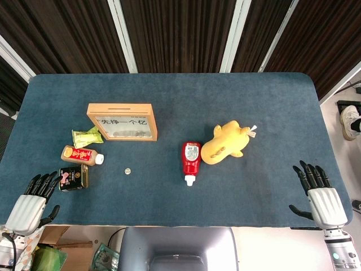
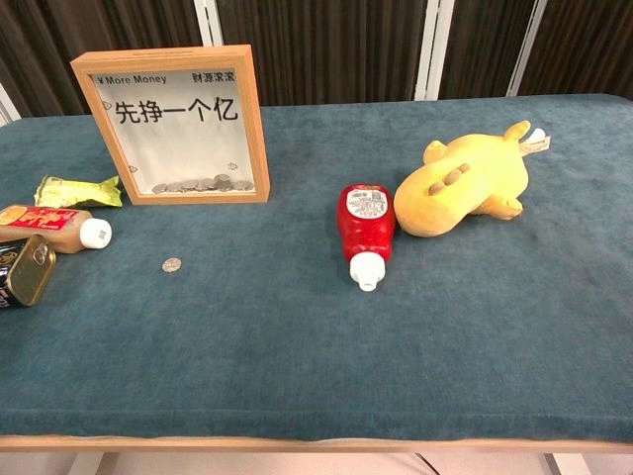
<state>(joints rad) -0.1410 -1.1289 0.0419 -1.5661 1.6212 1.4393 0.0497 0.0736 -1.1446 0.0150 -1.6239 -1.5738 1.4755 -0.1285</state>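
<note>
My left hand (image 1: pixel 31 202) hovers at the table's near left edge, fingers spread, holding nothing; a dark tin can (image 1: pixel 74 177) (image 2: pixel 24 270) lies just beyond its fingertips. My right hand (image 1: pixel 320 195) sits at the near right edge, also spread and empty, with bare cloth around it. Neither hand shows in the chest view. A red ketchup bottle (image 1: pixel 191 161) (image 2: pixel 365 229) lies on its side mid-table, white cap toward me. A yellow plush toy (image 1: pixel 227 143) (image 2: pixel 465 188) lies right of it. A small coin (image 1: pixel 128 171) (image 2: pixel 172 264) rests on the cloth.
A wooden-framed coin box (image 1: pixel 122 122) (image 2: pixel 178 123) stands at the left. Beside it lie a green snack packet (image 1: pixel 87 136) (image 2: pixel 77 190) and a brown drink bottle (image 1: pixel 82 155) (image 2: pixel 54 230) with a white cap. The blue table (image 1: pixel 169 90) ends near my hands.
</note>
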